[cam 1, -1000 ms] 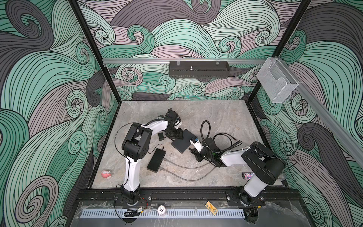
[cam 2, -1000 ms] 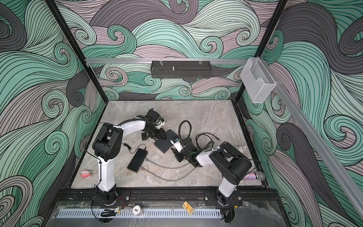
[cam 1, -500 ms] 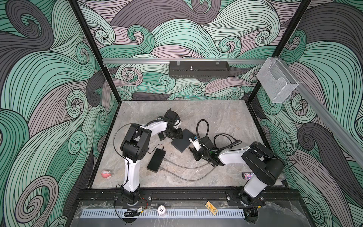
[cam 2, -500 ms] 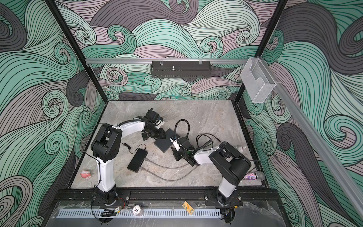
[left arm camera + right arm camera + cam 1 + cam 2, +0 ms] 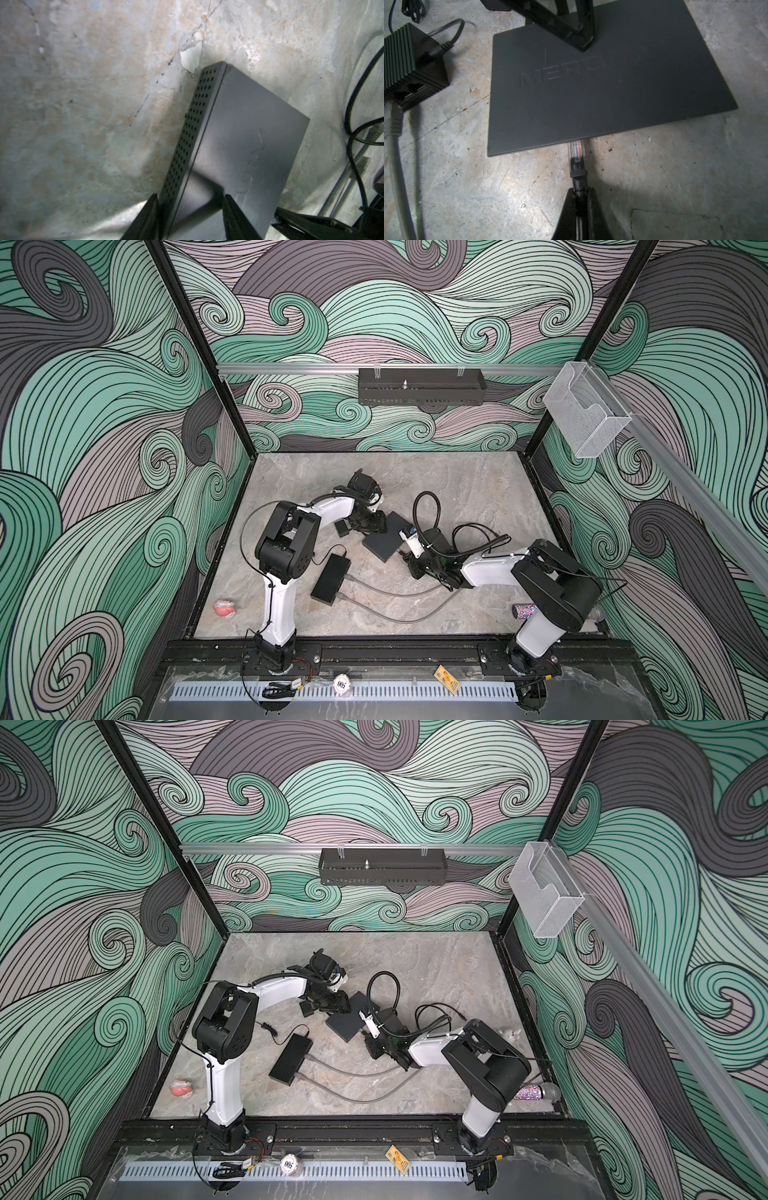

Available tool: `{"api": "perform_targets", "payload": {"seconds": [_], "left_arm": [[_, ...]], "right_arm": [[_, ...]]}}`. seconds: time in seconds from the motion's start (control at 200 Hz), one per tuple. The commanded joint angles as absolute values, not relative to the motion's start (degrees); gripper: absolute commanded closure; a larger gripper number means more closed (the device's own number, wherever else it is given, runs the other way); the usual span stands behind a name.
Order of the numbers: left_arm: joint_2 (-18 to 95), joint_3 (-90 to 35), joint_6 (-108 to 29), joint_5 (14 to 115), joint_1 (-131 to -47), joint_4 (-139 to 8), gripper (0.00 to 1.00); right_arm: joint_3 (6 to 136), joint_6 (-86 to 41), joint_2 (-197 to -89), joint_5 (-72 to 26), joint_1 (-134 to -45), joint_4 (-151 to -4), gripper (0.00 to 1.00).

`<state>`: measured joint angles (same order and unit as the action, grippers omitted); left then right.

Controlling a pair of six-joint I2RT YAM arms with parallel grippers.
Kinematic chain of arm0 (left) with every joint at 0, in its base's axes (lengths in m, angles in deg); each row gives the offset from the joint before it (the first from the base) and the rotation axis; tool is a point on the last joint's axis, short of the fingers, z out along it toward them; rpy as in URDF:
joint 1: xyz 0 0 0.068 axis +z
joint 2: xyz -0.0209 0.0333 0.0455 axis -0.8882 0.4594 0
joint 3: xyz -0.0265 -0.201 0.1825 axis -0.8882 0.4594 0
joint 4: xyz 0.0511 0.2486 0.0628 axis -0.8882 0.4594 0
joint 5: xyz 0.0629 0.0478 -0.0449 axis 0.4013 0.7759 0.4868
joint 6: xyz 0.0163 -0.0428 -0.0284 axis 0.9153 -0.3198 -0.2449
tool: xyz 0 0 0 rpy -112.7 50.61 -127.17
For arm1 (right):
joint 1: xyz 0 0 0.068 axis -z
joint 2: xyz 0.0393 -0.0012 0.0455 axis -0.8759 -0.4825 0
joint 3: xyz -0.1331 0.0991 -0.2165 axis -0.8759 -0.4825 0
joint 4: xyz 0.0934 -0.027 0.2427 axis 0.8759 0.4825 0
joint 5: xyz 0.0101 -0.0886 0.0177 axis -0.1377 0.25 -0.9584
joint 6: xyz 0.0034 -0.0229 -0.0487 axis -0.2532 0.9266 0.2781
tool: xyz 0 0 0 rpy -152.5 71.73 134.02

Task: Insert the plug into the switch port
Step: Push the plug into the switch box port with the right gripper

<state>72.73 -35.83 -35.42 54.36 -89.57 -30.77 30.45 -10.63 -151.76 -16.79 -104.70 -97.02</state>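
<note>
The switch (image 5: 384, 537) (image 5: 347, 1025) is a flat dark box in the middle of the floor. My left gripper (image 5: 372, 522) (image 5: 191, 204) is part open around its far end, with one jaw against the perforated side (image 5: 187, 133) and the other over the top face. My right gripper (image 5: 579, 193) (image 5: 409, 560) is shut on the black cable just behind the clear plug (image 5: 576, 150). The plug's tip meets the switch's near edge (image 5: 591, 83). Its front end is hidden under that edge, and the ports themselves do not show.
A black adapter box (image 5: 411, 68) (image 5: 330, 578) with two grey cables (image 5: 395, 593) lies left of the switch. The black cable loops (image 5: 428, 506) behind my right wrist. A small black block (image 5: 343, 527), a pink lump (image 5: 225, 608) and a glittery microphone (image 5: 524, 611) also lie on the floor.
My right gripper has turned a little, keeping the plug at the switch's edge. The left arm has barely moved.
</note>
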Motion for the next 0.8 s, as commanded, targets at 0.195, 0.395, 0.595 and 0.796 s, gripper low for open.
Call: {"api": "perform_targets", "payload": {"seconds": [0.195, 0.395, 0.595, 0.796], "left_arm": [[73.77, -34.64, -36.5, 50.1, -93.15, -25.33, 0.52], [73.85, -34.61, -36.58, 50.17, -93.32, -25.24, 0.52], [73.95, -34.7, -36.57, 50.08, -93.5, -25.01, 0.52], [73.94, -34.77, -36.57, 50.01, -93.6, -25.06, 0.52]], "right_arm": [[31.22, -10.05, -150.64, -15.85, -105.66, -103.58, 1.0], [30.81, -9.58, -149.32, -14.98, -106.74, -104.43, 1.0], [30.54, -9.31, -148.35, -13.92, -106.9, -104.85, 1.0], [30.6, -9.58, -149.82, -13.55, -106.86, -105.8, 1.0]]}}
